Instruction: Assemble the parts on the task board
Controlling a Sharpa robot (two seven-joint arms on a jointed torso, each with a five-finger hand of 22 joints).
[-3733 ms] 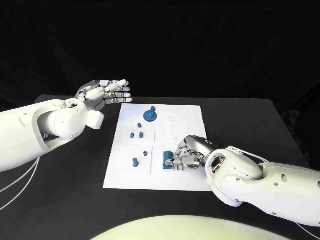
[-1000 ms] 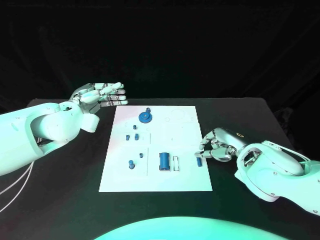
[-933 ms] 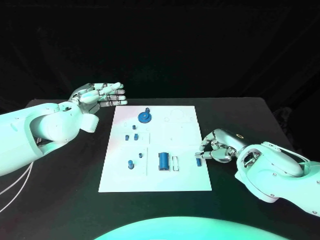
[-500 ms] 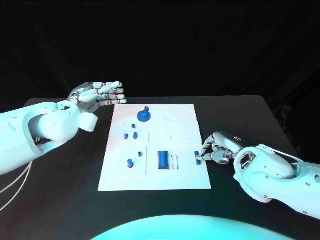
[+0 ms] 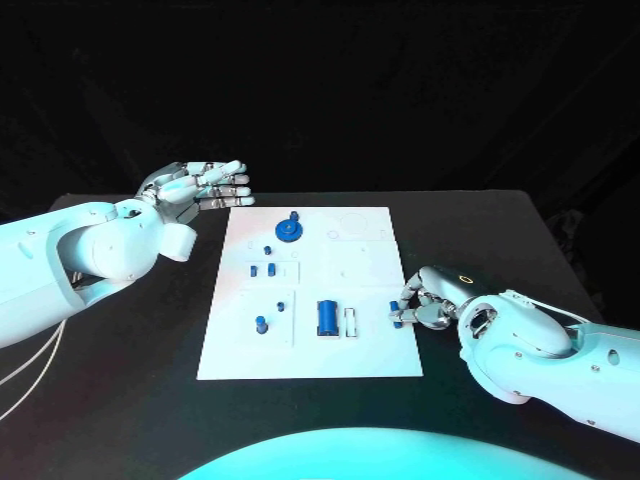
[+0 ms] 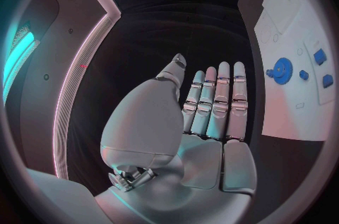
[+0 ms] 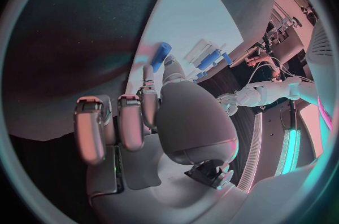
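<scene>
Small blue peg (image 5: pixel 395 312) lying at right hand's fingertips at board's (image 5: pixel 363 362) right edge, not yet seated; gear (image 5: pixel 290 232) near far edge, cylinder (image 5: pixel 327 317) and pegs mid-board look placed; left hand (image 5: pixel 198 187) off far-left corner, fingers straight together, empty.

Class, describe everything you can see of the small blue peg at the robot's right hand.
The blue peg is a short, smooth cylinder, plastic by its look, plain and unmarked. The right hand's fingertips are close around it, so part of it is covered. It is at the white board's right edge, roughly level with the larger blue cylinder lying there. It rests on the board.
</scene>
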